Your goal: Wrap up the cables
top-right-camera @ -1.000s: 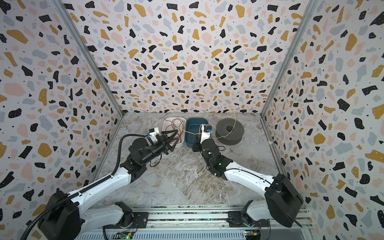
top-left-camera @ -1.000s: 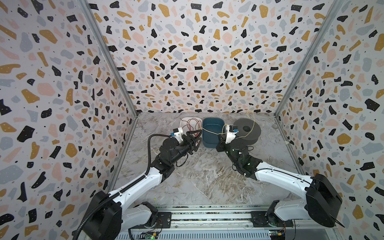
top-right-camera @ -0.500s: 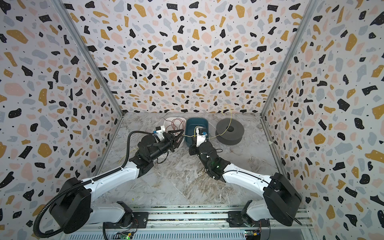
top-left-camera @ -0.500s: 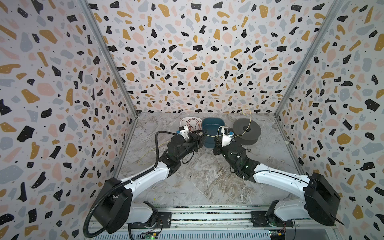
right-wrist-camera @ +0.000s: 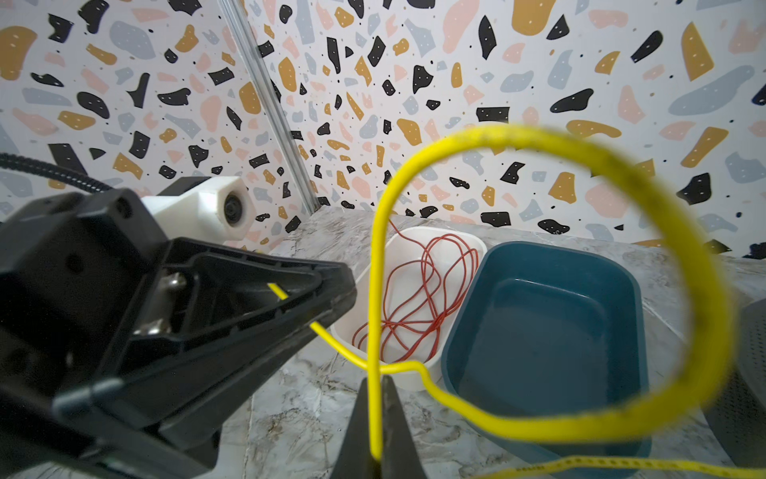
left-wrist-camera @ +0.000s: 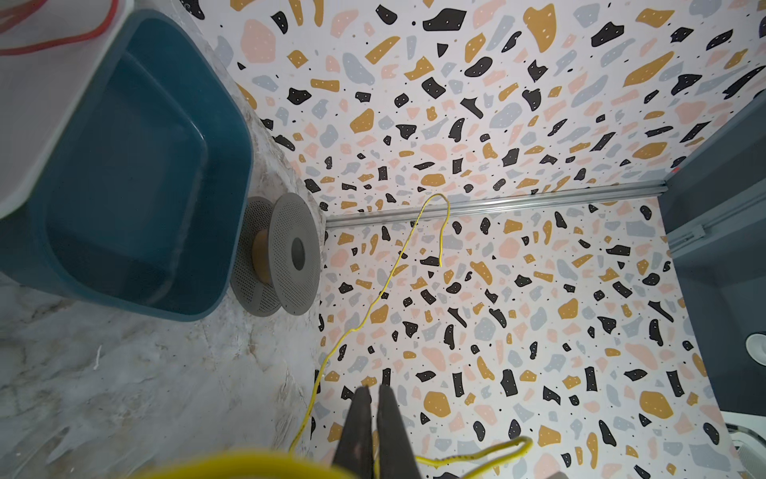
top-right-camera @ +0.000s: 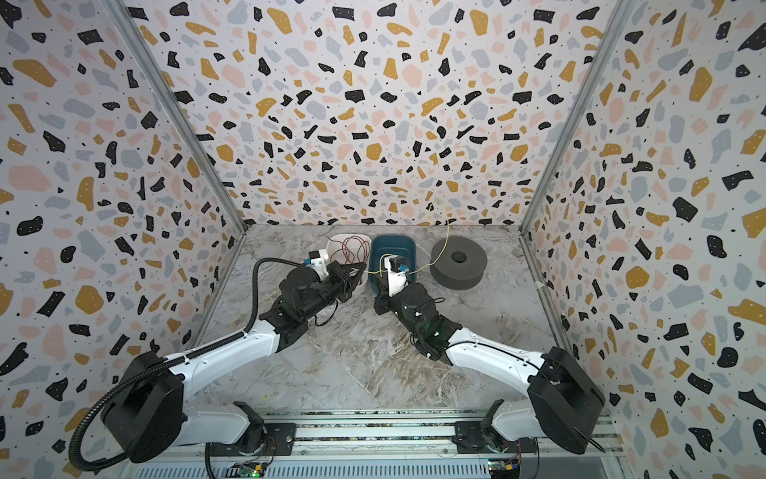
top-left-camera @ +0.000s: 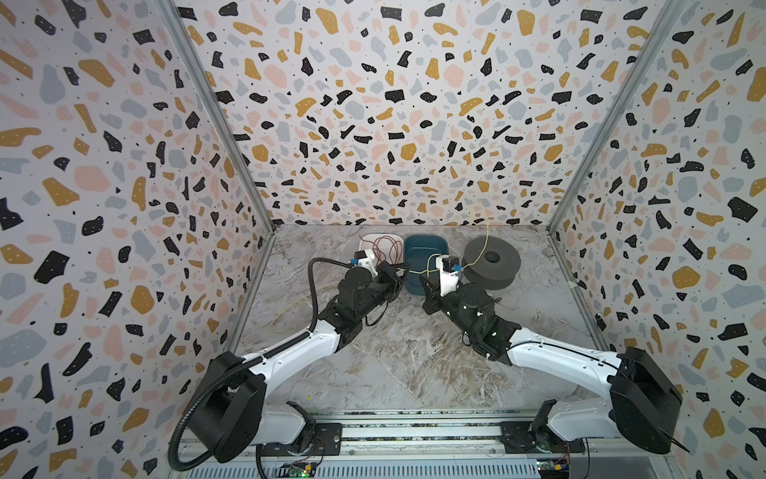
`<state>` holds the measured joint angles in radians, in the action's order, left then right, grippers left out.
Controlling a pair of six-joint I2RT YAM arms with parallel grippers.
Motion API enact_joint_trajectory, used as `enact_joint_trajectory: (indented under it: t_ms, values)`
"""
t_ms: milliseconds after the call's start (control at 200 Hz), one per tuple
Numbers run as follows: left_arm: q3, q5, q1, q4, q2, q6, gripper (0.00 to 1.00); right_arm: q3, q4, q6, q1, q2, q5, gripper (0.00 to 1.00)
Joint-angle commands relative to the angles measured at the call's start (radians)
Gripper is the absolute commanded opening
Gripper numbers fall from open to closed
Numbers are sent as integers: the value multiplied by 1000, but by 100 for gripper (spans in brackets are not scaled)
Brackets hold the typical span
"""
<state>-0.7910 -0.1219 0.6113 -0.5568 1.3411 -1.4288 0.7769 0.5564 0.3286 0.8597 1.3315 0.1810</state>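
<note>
The left fingers (right-wrist-camera: 331, 298) have just snapped shut from wide open, having moved in toward the right fingers (right-wrist-camera: 391, 419), and now pinch the yellow cable (right-wrist-camera: 374, 290) just beside them. The right fingers are clamped on the same cable, a loop standing above them. With both ends of a short span held, I judge winding can begin. One tail arcs up over the spool (top-left-camera: 491, 265); the red cable (right-wrist-camera: 414, 298) lies coiled in the white tray (right-wrist-camera: 439, 230) beside the blue bin (right-wrist-camera: 539, 249).
</note>
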Motion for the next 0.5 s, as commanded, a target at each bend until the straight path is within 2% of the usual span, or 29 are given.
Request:
enact_joint_trajectory:
  t_ms: [0,130,295,496]
  values:
    - [-48,63,-8,76,-12,125,0,4,-14,21,-37,-65,-127,0]
    - [-71,134,-21,128,-39,231,0,-10,-37,87,-109,-91,-275,0]
    - [-116,201,-58,187,-51,351,0,16,-108,123,-192,-95,-522,0]
    - [-150,253,-142,249,-56,503,0,37,-156,209,-296,-126,-785,0]
